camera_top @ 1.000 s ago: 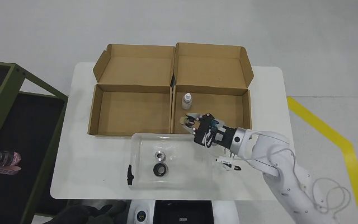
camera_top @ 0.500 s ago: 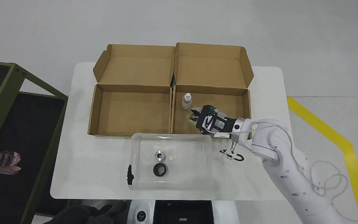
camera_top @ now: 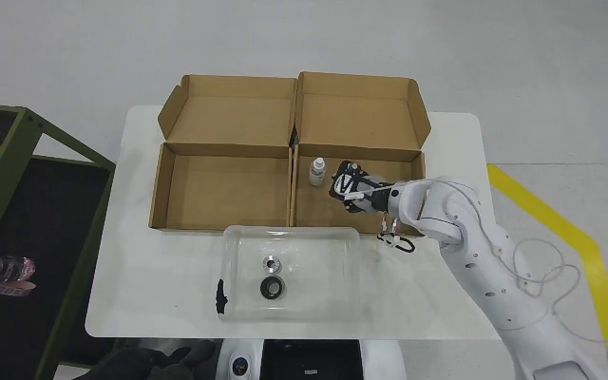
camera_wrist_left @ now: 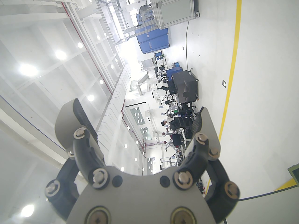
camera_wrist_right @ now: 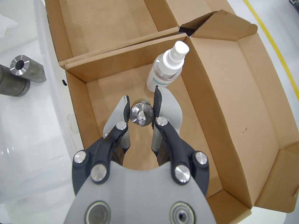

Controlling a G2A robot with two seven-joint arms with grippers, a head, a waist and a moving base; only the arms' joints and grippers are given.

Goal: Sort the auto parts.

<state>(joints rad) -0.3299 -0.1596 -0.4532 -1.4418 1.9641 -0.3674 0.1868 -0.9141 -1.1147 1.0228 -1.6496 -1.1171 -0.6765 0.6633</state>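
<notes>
- Top view: The right fingers [camera_top: 344, 181] hang inside the right cardboard box [camera_top: 404, 195], at 1 o'clock on the counter [camera_top: 142, 275]. A spray bottle [camera_top: 317, 172] stands just beside them, between their 9 and 10 o'clock. The left cardboard box [camera_top: 223, 190] sits at 11 o'clock. At 6 o'clock a clear bin [camera_top: 323, 309] holds a pale metal bush [camera_top: 273, 264] and a darker bush [camera_top: 273, 287]. The step in hand looks like the drop-off of one part, with two bushes left to sort.
- Left wrist view: The left fingers [camera_wrist_left: 79, 115] are spread wide with nothing between them, pointing out at a factory hall, away from the counter.
- Right wrist view: The right fingers [camera_wrist_right: 157, 102] are clamped on a round metal part [camera_wrist_right: 141, 115] low over the box floor; whether it touches cannot be told. The next move likely calls for a gentle release, then a straight lift. The bottle crowds the fingertips, the wall on the bin side is close, and broad bare floor lies away from both.
</notes>
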